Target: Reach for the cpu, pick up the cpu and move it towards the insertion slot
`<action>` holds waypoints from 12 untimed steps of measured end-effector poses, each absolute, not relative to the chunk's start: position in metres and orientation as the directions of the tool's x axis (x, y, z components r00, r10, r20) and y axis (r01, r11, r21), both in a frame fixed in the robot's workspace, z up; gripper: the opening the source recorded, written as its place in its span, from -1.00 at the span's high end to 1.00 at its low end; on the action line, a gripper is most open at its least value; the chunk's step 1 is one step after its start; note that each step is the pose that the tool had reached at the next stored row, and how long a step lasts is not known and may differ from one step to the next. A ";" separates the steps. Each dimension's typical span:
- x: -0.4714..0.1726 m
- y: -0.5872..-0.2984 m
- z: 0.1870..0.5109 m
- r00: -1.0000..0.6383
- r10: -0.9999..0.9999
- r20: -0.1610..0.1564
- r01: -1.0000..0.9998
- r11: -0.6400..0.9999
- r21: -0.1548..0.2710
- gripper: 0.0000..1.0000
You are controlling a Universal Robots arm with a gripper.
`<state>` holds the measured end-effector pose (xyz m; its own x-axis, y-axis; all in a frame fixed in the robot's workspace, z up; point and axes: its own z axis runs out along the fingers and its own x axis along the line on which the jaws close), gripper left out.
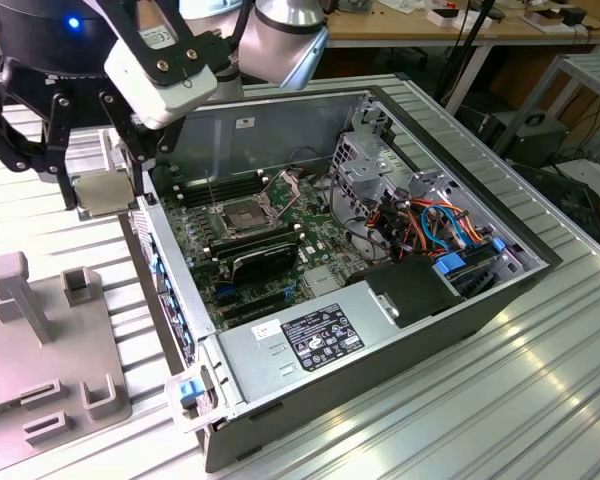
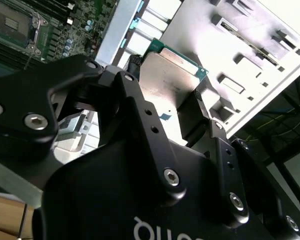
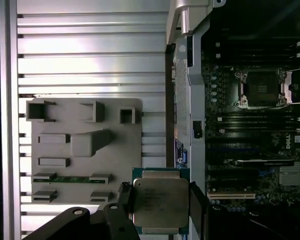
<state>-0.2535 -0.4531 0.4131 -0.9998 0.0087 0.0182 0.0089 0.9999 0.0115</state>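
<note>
The cpu [image 3: 160,201] is held in the pincer [image 3: 161,207], lifted off the desk [image 1: 540,380]. In both wrist views its silvery lid faces the camera, with a dark finger [image 3: 198,200] pressed on each of two opposite edges, so the pincer is closed only as far as the chip's width and has a firm hold of it. In the exterior view the cpu [image 1: 102,190] hangs under the pincer [image 1: 98,195], above the desk and just outside the open computer case [image 1: 380,260], at the side toward the exterior view's left.

The insertion slot [image 1: 242,213] lies on the green motherboard inside the case, its metal frame open and its dark centre bare. It is well apart from the chip. In the first wrist view the slot [image 3: 262,89] is seen beyond the case wall, while the chip is over the grey fixture plate [image 3: 85,150] and the edge of the case.

I judge that reaching and picking up are done. The move towards the slot is only partly made: the chip is not yet over the motherboard.
</note>
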 end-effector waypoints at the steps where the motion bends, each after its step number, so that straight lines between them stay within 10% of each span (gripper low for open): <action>1: -0.252 -0.453 0.413 -1.000 0.009 0.018 0.009 1.000 0.011 -0.09; 12: -0.230 -0.453 0.413 -1.000 0.009 0.018 0.009 1.000 0.011 -0.09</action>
<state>-0.2296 -0.4530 0.4131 -0.9998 0.0088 0.0183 0.0090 0.9999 0.0115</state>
